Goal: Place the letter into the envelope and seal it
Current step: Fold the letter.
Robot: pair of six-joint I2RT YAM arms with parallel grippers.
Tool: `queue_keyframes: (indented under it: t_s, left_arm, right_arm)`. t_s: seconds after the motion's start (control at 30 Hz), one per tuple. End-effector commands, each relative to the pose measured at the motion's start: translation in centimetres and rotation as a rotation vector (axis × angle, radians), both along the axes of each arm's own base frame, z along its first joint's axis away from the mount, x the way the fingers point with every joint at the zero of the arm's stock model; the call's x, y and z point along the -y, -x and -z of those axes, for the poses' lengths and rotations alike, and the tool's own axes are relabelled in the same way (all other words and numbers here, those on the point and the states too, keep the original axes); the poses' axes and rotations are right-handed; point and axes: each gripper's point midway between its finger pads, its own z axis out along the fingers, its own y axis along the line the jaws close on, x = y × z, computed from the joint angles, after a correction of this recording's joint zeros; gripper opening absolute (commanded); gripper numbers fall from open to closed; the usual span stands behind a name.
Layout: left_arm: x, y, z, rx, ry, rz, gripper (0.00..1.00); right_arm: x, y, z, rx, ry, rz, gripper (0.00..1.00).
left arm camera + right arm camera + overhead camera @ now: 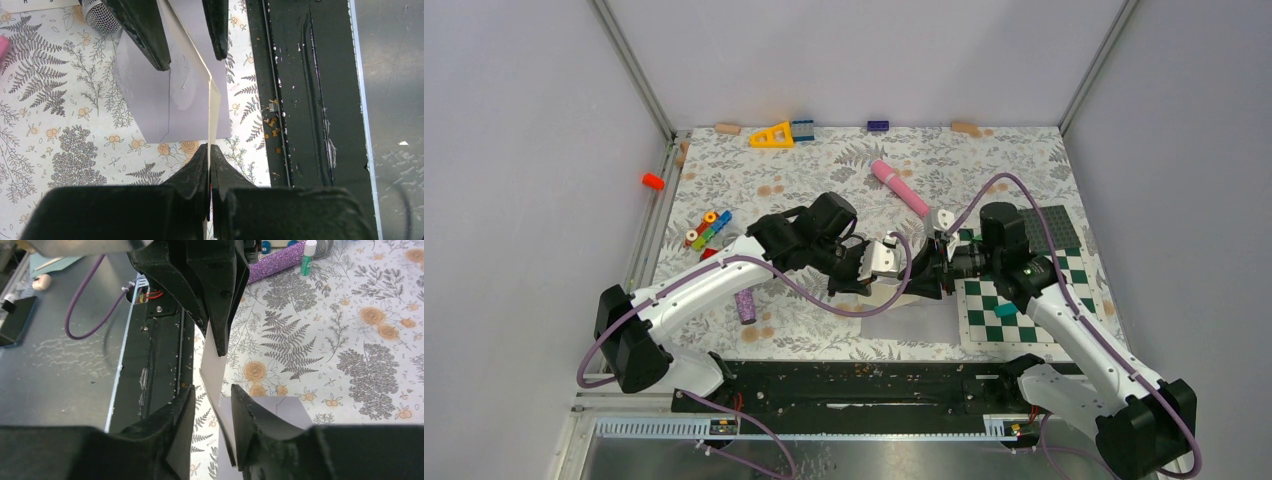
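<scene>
Floral table (60, 125): your left gripper (208, 149) is clamped on the letter (213, 107), held edge-up over the flat envelope (150, 100). Your right gripper (212, 390) straddles the sheet, parted, holding nothing.

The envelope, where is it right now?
In the top view, the envelope lies at front centre on the floral tablecloth, just left of the checkerboard mat.

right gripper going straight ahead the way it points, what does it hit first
Likely the left gripper, shut on the paper sheet that passes between the open fingers of the right gripper; depth is unclear.
</scene>
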Motion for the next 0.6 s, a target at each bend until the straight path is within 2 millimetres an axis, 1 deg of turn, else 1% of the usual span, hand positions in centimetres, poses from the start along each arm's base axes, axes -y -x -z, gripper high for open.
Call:
queue_keyframes:
  t_s: [0.0, 0.07, 0.23, 0.27, 0.33, 0.4, 0.43, 0.47, 0.5, 0.53, 0.57]
  left_arm:
    - [0.49, -0.13, -1.83, 0.046, 0.063, 0.012, 0.00]
    - [0.42, -0.07, -1.87, 0.048, 0.064, 0.013, 0.00]
    - [0.43, -0.07, -1.99, 0.050, 0.067, 0.013, 0.00]
    - [0.42, -0.09, -2.02, 0.051, 0.068, 0.013, 0.00]
    - [0.43, -0.10, -2.00, 0.051, 0.067, 0.014, 0.00]
    - [0.41, -0.13, -1.99, 0.051, 0.067, 0.012, 0.00]
    - [0.43, -0.08, -1.99, 0.051, 0.067, 0.013, 0.00]
    - [0.44, -0.11, -2.01, 0.053, 0.067, 0.012, 0.00]
    - [0.42, -0.14, -2.07, 0.054, 0.068, 0.011, 0.00]
    - [0.43, -0.12, -2.07, 0.054, 0.068, 0.012, 0.00]
    - [0.40, -0.17, -2.09, 0.056, 0.068, 0.010, 0.00]
  right_arm:
    - [0.54, -0.22, -1.05, 0.084, 0.007, 0.005, 0.42]
    - [0.87, -0.53, -1.00, 0.091, 0.012, 0.018, 0.40]
    - [1.20, -0.59, -1.41, 0.081, -0.004, 0.019, 0.27]
    - [1.23, -0.62, -1.54, 0.081, -0.006, 0.021, 0.19]
    - [1.26, -0.61, -1.65, 0.083, -0.008, 0.022, 0.00]
    - [1.31, -0.49, -1.66, 0.085, -0.012, 0.017, 0.00]
    - [1.31, -0.39, -1.71, 0.086, -0.014, 0.014, 0.01]
    - [1.31, -0.36, -1.73, 0.086, -0.015, 0.013, 0.14]
    - [1.32, -0.36, -1.84, 0.091, -0.016, 0.014, 0.35]
    - [1.40, -0.39, -1.83, 0.094, -0.014, 0.020, 0.47]
    - [1.47, -0.47, -1.92, 0.102, -0.013, 0.026, 0.50]
